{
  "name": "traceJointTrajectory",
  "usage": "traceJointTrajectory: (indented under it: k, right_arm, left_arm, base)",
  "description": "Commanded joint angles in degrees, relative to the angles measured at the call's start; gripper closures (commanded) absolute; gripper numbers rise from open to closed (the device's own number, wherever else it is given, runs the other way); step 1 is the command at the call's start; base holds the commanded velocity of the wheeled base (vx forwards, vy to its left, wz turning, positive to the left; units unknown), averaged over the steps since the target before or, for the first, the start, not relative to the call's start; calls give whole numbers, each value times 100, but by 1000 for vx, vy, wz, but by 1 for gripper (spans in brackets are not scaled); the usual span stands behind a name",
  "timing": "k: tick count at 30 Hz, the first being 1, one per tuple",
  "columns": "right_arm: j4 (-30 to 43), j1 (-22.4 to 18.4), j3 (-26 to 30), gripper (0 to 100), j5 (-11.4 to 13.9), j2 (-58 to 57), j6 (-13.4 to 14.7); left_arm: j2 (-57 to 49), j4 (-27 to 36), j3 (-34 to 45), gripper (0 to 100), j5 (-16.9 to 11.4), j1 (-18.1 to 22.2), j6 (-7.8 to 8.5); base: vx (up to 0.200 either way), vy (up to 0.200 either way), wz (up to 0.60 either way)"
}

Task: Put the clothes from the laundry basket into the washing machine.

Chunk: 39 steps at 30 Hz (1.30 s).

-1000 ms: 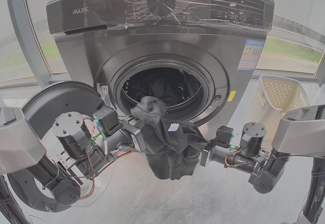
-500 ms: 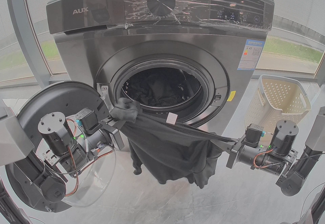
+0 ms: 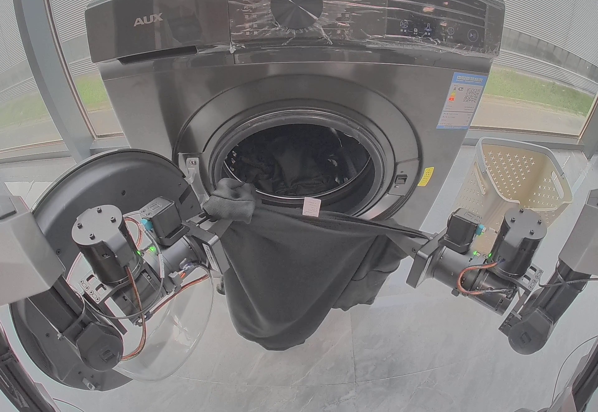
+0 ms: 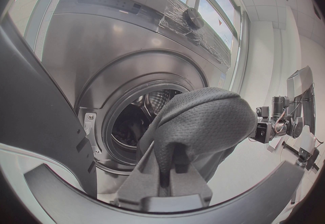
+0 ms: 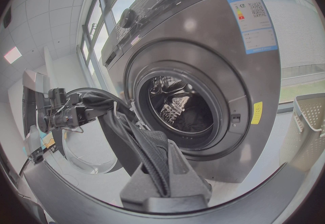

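A black garment [image 3: 293, 270] hangs stretched between my two grippers, just below the washing machine's round opening [image 3: 299, 161]. My left gripper [image 3: 218, 220] is shut on its bunched left end [image 4: 203, 123], and my right gripper [image 3: 418, 245] is shut on its right edge [image 5: 152, 157]. A white label [image 3: 311, 206] shows on the taut top hem. Dark clothes [image 3: 293, 161] lie inside the drum [image 5: 182, 109]. The cream laundry basket [image 3: 514, 183] stands on the floor to the machine's right [image 5: 308, 130].
The machine's door [image 3: 106, 195] is swung open to the left, right behind my left arm. Grey tiled floor [image 3: 374, 357] lies open beneath the garment. Windows run behind the machine.
Both grippers moved apart, left to the left and right to the right, pulling the bunched garment out wide. Over the last half second the hanging cloth settled and the right gripper rose slightly.
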Motion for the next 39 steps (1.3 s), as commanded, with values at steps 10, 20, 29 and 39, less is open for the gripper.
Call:
traceJointTrajectory:
  k: [10, 20, 29, 39]
  right_arm:
    - [0, -233, -286, 100, -135, -309, -19]
    - [0, -224, -602, 100, -495, -361, -36]
    - [0, -259, -892, 100, -662, -467, 7]
    - [0, -241, -954, 100, -680, -476, 16]
  left_arm:
    - [-18, -12, 2, 100, 53, 43, 62]
    - [-88, -12, -42, 100, 53, 43, 45]
    - [-141, -12, -42, 100, 53, 61, 36]
    - [-194, -12, -42, 100, 53, 61, 10]
  base:
    - [0, 0, 0]
    - [0, 0, 0]
    - [0, 0, 0]
    - [0, 0, 0]
